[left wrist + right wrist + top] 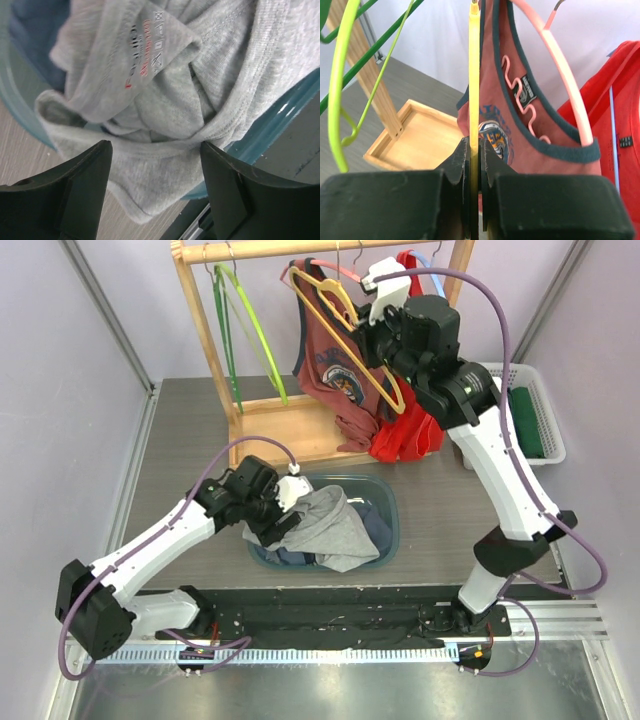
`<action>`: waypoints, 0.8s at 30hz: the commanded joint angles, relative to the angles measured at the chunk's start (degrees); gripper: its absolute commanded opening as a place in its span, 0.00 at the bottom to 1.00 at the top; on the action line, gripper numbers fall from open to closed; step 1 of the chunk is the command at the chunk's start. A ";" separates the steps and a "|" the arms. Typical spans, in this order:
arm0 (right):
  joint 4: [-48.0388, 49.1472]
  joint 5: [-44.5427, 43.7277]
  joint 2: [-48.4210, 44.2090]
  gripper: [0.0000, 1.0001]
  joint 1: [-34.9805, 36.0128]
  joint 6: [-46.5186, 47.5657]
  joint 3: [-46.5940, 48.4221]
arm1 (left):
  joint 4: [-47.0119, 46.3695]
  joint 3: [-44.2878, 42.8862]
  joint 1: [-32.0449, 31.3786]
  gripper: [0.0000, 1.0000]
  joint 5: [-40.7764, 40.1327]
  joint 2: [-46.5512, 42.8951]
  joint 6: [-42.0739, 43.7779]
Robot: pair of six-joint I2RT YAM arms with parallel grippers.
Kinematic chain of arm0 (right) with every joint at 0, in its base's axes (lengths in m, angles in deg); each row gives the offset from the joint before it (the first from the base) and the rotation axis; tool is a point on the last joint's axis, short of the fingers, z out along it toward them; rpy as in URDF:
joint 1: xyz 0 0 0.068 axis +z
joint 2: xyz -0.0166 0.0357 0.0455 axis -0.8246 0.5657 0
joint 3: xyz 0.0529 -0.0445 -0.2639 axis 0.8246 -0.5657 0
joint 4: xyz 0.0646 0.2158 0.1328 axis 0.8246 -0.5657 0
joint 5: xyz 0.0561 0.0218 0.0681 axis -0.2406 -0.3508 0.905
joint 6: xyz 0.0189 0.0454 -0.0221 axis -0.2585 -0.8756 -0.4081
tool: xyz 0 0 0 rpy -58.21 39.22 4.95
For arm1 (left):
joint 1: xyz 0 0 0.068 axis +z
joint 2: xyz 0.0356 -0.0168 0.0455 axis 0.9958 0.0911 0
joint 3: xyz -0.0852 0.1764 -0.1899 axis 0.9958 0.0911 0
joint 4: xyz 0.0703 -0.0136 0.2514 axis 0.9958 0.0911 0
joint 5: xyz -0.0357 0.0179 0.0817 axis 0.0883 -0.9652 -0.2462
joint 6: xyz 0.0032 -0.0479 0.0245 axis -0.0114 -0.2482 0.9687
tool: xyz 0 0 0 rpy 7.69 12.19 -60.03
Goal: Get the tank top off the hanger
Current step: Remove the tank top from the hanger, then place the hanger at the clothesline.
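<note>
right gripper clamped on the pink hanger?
No, the right gripper is shut on the yellow hanger; the pink hanger sits apart to its side, inside the maroon tank top.

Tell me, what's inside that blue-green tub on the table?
A crumpled grey garment lies on top, spilling over the near rim of the teal tub. A dark blue garment shows beneath it at the right. Anything deeper, and the tub's bottom, is covered.

White arm links (165,540), black joints (95,615), purple cables (503,330).
</note>
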 commanded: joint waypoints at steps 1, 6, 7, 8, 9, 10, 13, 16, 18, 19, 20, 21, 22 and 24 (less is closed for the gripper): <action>5.19 1.09 2.91 0.01 -0.39 0.45 7.50 | -7.07 4.16 -1.57 0.88 -3.84 1.44 2.40; 6.24 3.03 6.25 0.01 -0.65 -0.34 10.58 | -12.18 7.78 -1.57 1.00 -6.14 1.62 4.43; 6.77 3.56 6.60 0.01 -0.83 -0.51 10.76 | -12.18 7.87 -1.57 1.00 -6.05 1.45 4.08; 7.03 3.91 6.87 0.01 -0.91 -0.69 10.94 | -12.18 7.78 -1.57 1.00 -5.79 1.27 3.90; 7.12 4.44 7.74 0.01 -1.26 -0.87 11.20 | -11.83 7.43 -1.66 1.00 -5.87 1.10 3.64; 7.47 4.88 8.19 0.01 -1.35 -1.39 11.37 | -11.13 6.91 -1.66 1.00 -5.96 1.01 3.46; 7.83 7.16 10.64 0.01 -2.14 -2.18 12.60 | -7.27 1.47 -1.84 1.00 -7.36 0.48 2.85; 9.49 8.92 12.75 0.01 -3.11 -2.97 13.22 | -1.47 -7.57 -1.93 1.00 -8.16 0.39 2.15; 10.81 12.26 14.07 0.01 -3.55 -3.68 14.36 | 2.83 -14.41 -1.93 1.00 -7.11 0.22 0.66; 11.08 12.79 15.21 0.01 -3.99 -3.85 14.80 | 4.15 -16.54 -1.93 1.00 -6.06 0.13 -0.05; 11.51 13.49 15.74 0.01 -4.17 -4.03 15.59 | 6.86 -18.56 -1.84 1.00 -5.26 -0.05 -1.62; 12.21 14.02 16.27 0.01 -4.17 -4.12 15.86 | 8.02 -22.85 -1.93 1.00 -3.26 -0.14 -2.24; 12.57 14.63 16.71 0.01 -4.34 -4.29 16.21 | 9.43 -24.54 -1.93 1.00 -1.93 -0.05 -2.68; 14.14 16.12 17.77 0.01 -4.52 -4.91 16.82 | 11.90 -27.62 -1.93 1.00 0.62 -0.48 -2.25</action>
